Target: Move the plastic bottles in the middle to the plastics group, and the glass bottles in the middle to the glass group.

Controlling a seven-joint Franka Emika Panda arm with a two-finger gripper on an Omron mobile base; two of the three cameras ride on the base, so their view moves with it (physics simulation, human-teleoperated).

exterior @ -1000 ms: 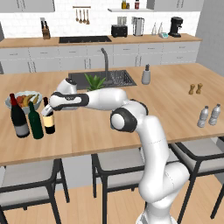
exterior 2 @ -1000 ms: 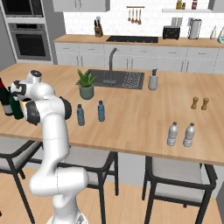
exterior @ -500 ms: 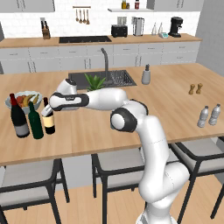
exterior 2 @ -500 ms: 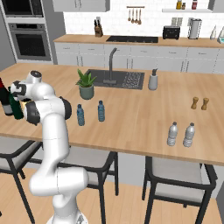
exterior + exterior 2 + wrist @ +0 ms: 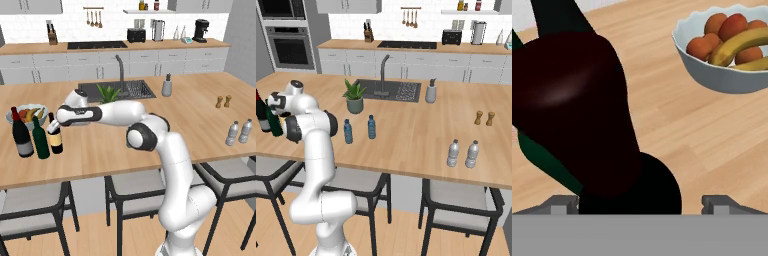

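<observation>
The dark wine bottle (image 5: 55, 139) with red cap and pale yellowish label stands on the counter beside the glass group: a slim green bottle (image 5: 40, 140) and a big dark wine bottle (image 5: 21, 136). My gripper (image 5: 53, 128) is around its neck, open. In the hand view the fingertips (image 5: 720, 202) stand apart on either side of the bottle (image 5: 643, 191), and there is a gap on the right. Two small blue plastic bottles (image 5: 348, 132) (image 5: 371, 127) stand mid-counter. The plastics group, two grey-clear bottles (image 5: 454, 153) (image 5: 472, 154), stands at the right.
A white fruit bowl (image 5: 15, 120) sits just behind the glass group, also in the hand view (image 5: 712, 80). A potted plant (image 5: 354, 97), sink and faucet (image 5: 384, 75), soap dispenser (image 5: 430, 91) and wooden shakers (image 5: 484, 118) stand further back. Stools line the near edge.
The jaws have spread wider and let go of the wine bottle's neck. The bottle stands where it was, and the arm has hardly moved.
</observation>
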